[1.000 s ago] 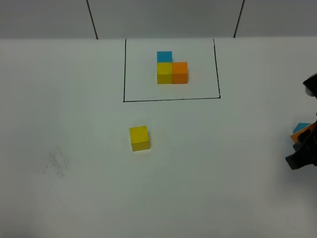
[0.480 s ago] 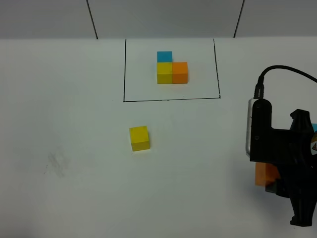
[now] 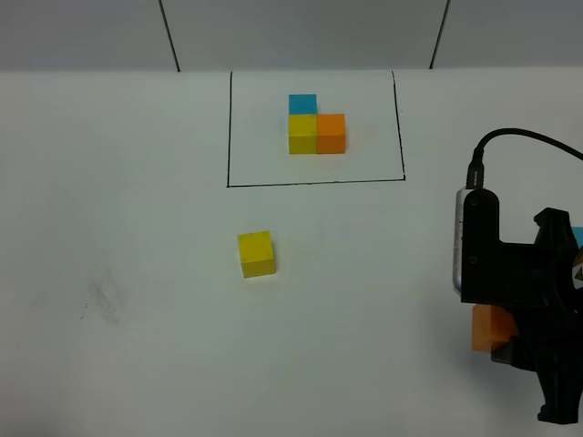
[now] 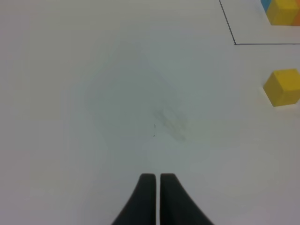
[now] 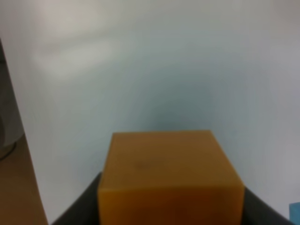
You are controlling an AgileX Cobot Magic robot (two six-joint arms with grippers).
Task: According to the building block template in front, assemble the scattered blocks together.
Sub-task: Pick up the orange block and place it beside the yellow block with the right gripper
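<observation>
Seen from above, the framed template [image 3: 316, 125] lies beyond a smooth yellow cube [image 3: 257, 254], with nothing between them. At far right, the orange cube [image 3: 485, 328] is gripped by the right claw [image 3: 499, 340]. In the left wrist view, the left claw [image 4: 154, 180] is seen clenched and empty. In the right wrist view, the matte, sharp-edged orange cube is seen held between the jaws.

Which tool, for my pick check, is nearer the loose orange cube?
Right: the right tool holds the loose orange cube; the left tool, shut, is outside the overhead view, away from it.

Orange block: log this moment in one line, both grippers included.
right gripper: shut on orange block | left gripper: shut, empty | yellow block: loose, apart from template
</observation>
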